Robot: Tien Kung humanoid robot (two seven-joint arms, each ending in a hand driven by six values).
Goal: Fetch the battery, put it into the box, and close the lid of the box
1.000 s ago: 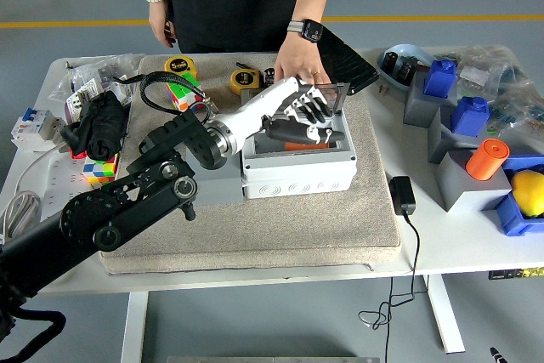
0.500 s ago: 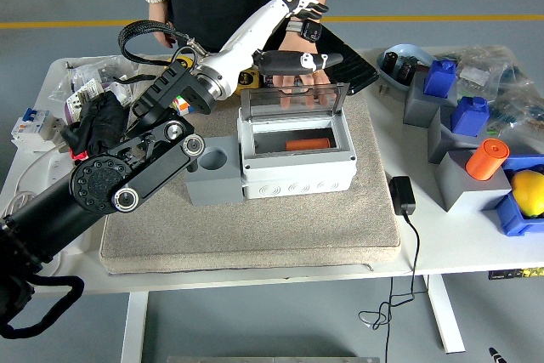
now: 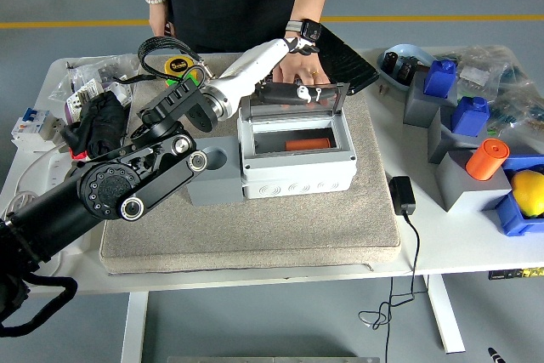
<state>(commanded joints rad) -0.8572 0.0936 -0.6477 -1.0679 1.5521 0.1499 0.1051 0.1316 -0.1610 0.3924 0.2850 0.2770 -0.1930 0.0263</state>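
Battery [image 3: 307, 144] lies in box [image 3: 297, 169], below left hand [image 3: 293, 91].

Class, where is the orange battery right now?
In the head view, the orange battery lies inside the open white box mid-table, below its raised clear lid.

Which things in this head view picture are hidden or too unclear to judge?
- Left hand, head view: whether its fingers touch the lid is unclear; they overlap its top edge.
- Battery: the box front wall hides its lower side.
- Person's hand: partly hidden behind the robot's forearm.
- Right arm: outside the picture.
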